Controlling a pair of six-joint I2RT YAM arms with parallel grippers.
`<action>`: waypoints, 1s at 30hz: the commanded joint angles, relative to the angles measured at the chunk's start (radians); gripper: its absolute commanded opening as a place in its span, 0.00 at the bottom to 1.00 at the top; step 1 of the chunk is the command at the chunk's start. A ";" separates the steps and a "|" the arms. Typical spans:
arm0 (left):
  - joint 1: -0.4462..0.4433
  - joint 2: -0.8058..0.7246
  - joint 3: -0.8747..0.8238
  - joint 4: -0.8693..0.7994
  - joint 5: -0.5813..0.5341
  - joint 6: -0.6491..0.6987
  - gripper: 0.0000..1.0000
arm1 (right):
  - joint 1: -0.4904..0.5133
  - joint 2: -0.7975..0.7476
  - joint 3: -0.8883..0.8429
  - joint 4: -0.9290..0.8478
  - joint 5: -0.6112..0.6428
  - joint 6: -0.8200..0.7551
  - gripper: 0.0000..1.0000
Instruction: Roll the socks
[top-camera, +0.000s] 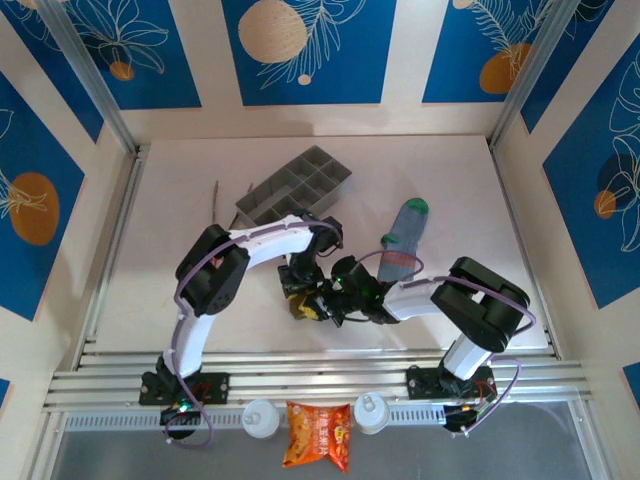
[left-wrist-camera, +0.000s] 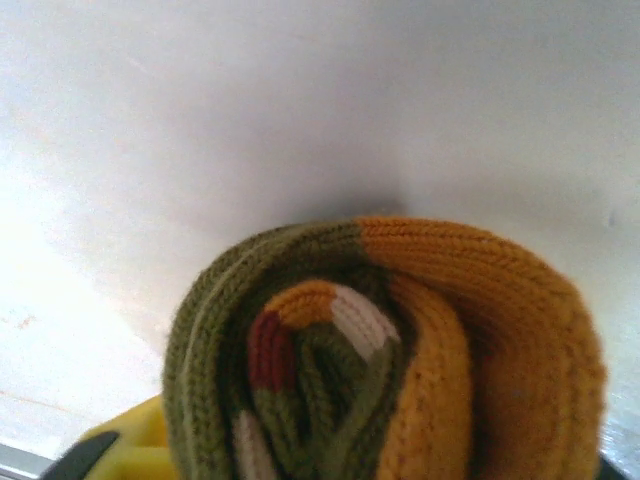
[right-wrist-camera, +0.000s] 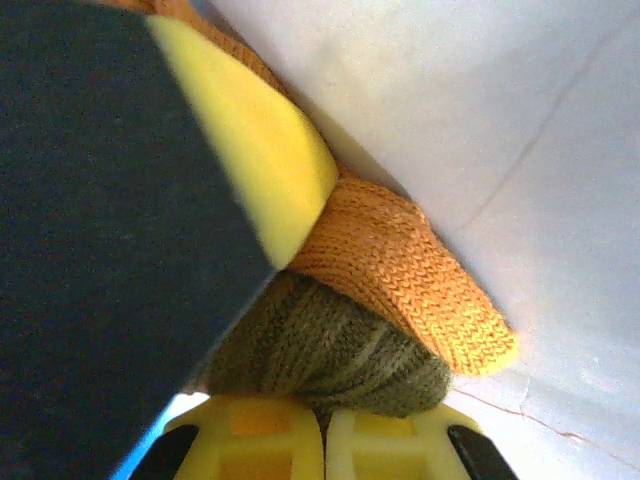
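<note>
The olive-brown sock (left-wrist-camera: 400, 350) is rolled into a tight bundle, its orange toe wrapped on the outside, and I see it end-on in the left wrist view. My left gripper (top-camera: 298, 292) is closed around the roll, a yellow finger (left-wrist-camera: 115, 448) against its side. The right gripper (right-wrist-camera: 325, 420) is shut, with the roll's olive fabric (right-wrist-camera: 340, 345) caught at its tips. The left gripper's yellow pad (right-wrist-camera: 245, 150) presses on the orange toe (right-wrist-camera: 400, 260). Both grippers meet at the roll (top-camera: 305, 306) near the table's front middle. The grey-blue striped sock (top-camera: 403, 238) lies flat behind the right gripper (top-camera: 337, 303), green toe pointing away.
A grey compartment tray (top-camera: 295, 187) stands at the back, left of centre, with a thin stick (top-camera: 214, 200) to its left. A snack bag (top-camera: 318, 435) and two white round parts (top-camera: 260, 417) sit on the rail in front of the arm bases.
</note>
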 joint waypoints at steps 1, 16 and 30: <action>-0.045 0.067 -0.113 0.039 0.051 -0.033 0.09 | -0.002 0.046 -0.013 -0.247 0.039 -0.076 0.04; 0.058 -0.327 -0.300 0.209 0.011 -0.193 0.00 | -0.070 -0.578 0.031 -0.739 0.278 -0.465 0.49; 0.254 -0.674 -0.295 0.444 -0.188 0.083 0.00 | -0.286 -0.769 0.097 -0.860 0.382 -0.803 0.41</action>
